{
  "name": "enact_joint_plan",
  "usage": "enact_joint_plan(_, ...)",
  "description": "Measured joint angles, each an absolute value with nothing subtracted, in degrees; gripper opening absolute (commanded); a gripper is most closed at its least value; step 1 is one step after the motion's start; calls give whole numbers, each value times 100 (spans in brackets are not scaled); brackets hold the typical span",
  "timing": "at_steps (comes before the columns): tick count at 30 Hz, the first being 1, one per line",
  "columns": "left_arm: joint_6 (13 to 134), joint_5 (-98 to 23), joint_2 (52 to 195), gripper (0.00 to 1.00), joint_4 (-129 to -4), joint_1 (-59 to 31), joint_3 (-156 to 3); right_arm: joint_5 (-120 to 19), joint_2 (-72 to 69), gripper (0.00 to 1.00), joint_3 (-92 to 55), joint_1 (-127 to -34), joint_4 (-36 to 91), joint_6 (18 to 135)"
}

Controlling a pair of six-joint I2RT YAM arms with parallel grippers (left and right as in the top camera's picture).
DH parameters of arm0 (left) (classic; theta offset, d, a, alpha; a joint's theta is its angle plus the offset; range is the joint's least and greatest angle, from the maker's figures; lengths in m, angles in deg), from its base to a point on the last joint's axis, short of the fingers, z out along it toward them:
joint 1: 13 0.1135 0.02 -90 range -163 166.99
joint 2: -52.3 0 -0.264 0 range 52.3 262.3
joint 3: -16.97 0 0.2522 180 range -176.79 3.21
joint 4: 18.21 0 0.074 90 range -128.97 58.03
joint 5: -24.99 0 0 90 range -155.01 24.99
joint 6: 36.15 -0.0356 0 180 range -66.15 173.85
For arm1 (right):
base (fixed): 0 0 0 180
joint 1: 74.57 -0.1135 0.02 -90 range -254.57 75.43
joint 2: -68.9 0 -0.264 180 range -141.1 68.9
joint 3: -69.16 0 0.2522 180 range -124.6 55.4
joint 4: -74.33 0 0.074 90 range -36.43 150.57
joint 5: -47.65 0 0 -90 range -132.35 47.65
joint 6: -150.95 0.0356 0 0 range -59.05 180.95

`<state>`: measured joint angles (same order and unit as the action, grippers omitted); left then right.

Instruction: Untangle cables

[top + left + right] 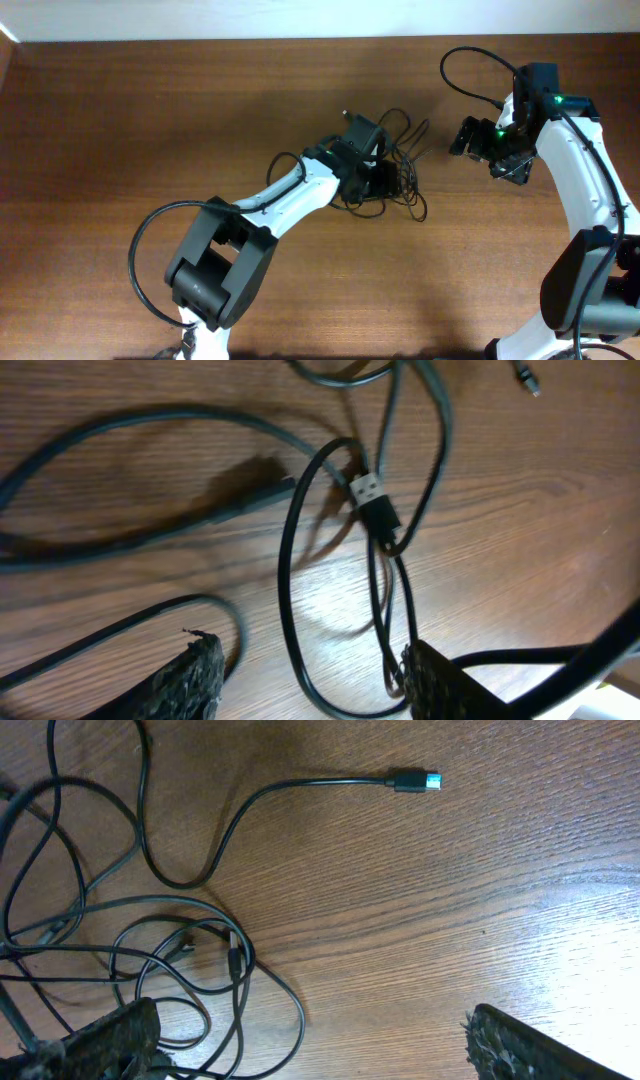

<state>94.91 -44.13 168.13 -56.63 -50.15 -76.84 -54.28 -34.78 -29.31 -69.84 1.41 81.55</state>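
The cables [405, 178] are thin black cords lying in a tangle at the middle of the wooden table. My left gripper [372, 172] is down over the tangle. In the left wrist view it [315, 685] is open, and a long cable loop [285, 560] runs between its fingers; strands brush the right finger [440, 685]. A silvery plug [368, 490] lies just ahead. My right gripper [485, 150] hovers to the right of the tangle. In its wrist view it [320, 1045] is wide open over bare wood, its left finger [110, 1040] above cable loops [150, 950]. One plug end [415, 781] lies apart.
The brown wooden table [150, 120] ends at a white strip [300, 15] along the back. Thick black arm wires arch over the right arm [470, 55] and beside the left arm's base [150, 235].
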Motion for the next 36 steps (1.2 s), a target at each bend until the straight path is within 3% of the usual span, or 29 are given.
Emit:
enact_joint_plan(3, 9581, -4443, 16861, 56, -5650, -5085, -7684, -5428, -3478, 98, -2931, -6984, 141, 8155)
enact_joint_plan(7, 9661, -4456, 16985, 39, -5604, -5142, -7682, -5428, -3478, 98, -2933, -6984, 143, 8157)
enact_joint_plan(8, 9694, -4461, 16985, 30, -5589, -5146, -7682, -5428, -3478, 98, -2931, -6984, 143, 8155)
enact_joint_plan(9, 9701, -4476, 16985, 11, -5571, -5146, -7682, -5428, -3478, 98, -2931, -6984, 143, 8155)
enact_joint_plan(10, 9731, -4498, 16985, 0, -5556, -5148, -7682, -5428, -3478, 98, -2931, -6984, 143, 8152)
enact_joint_plan(16, 9723, -4229, 16985, 0, -5484, -5146, -7682, -5428, -3478, 98, -2931, -6984, 58, 8152)
enact_joint_plan(26, 9723, -1420, 16972, 0, -5484, -4779, -8668, -5821, -3478, 98, -2931, -7019, -270, 7905)
enact_joint_plan(36, 9915, -201, 16511, 0, -5486, -4370, -9472, -5985, -3478, 98, -2931, -7406, -289, 7696)
